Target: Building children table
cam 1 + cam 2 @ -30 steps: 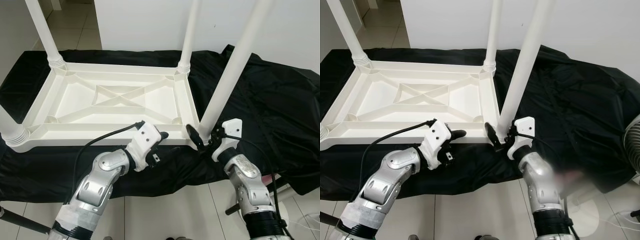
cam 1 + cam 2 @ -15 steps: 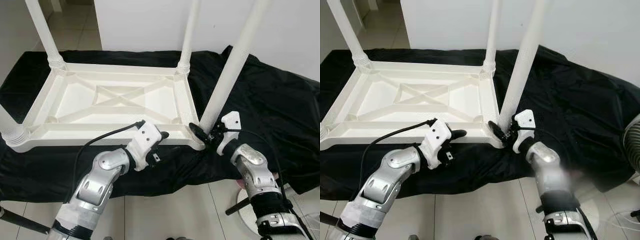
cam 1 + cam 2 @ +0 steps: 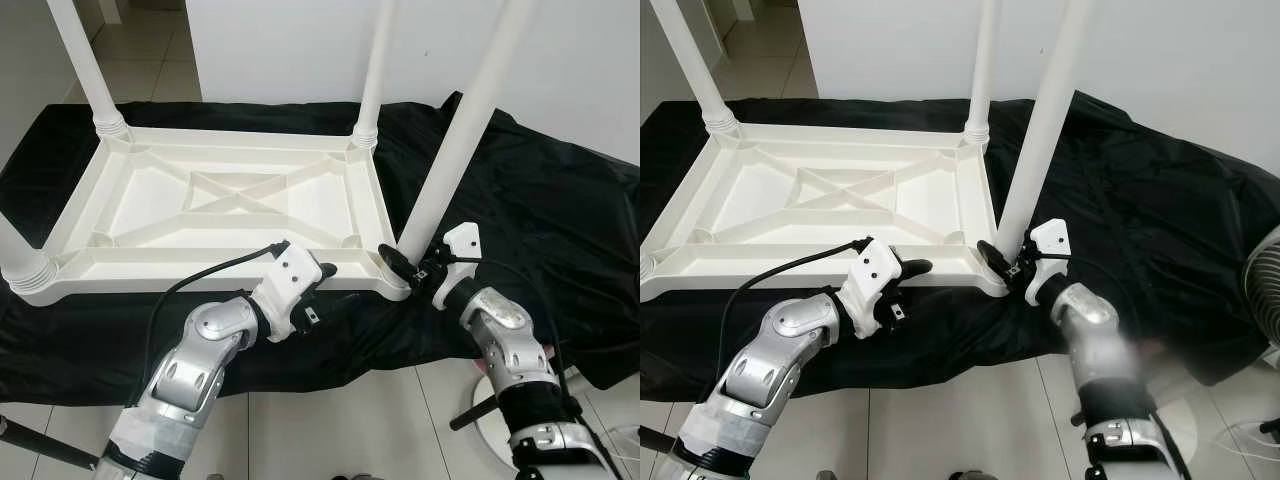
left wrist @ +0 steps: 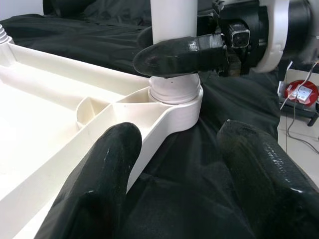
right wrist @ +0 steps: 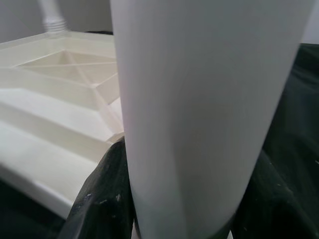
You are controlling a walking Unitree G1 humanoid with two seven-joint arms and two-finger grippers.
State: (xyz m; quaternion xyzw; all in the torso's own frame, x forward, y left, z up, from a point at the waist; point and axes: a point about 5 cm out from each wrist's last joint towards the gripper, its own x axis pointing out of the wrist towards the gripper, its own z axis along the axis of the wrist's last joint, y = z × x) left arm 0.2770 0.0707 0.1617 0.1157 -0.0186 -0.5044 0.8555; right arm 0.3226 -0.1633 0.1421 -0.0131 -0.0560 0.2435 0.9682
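A white plastic table (image 3: 200,268) lies upside down on a black cloth (image 3: 540,200). Three white legs stand in its corner sockets. The near right leg (image 3: 465,130) leans slightly, its foot in the corner socket (image 4: 174,94). My right gripper (image 3: 405,268) is shut on that leg just above the socket. Its black fingers (image 5: 107,199) wrap the leg (image 5: 199,99), and one finger (image 4: 179,52) crosses the front of it. My left gripper (image 3: 325,292) is open by the table's near rim, left of that corner. Its fingers (image 4: 114,164) are spread, with nothing between them.
The black cloth covers a raised worktop under and around the table. White tiles (image 3: 330,420) run along the near side. A white wall (image 3: 290,50) stands behind. A round white stand base (image 3: 490,420) and a fan grille (image 3: 1265,290) sit at the right.
My right forearm has swung outward to the right and its wrist has turned around the leg, still holding it at the foot. The left arm has not moved.
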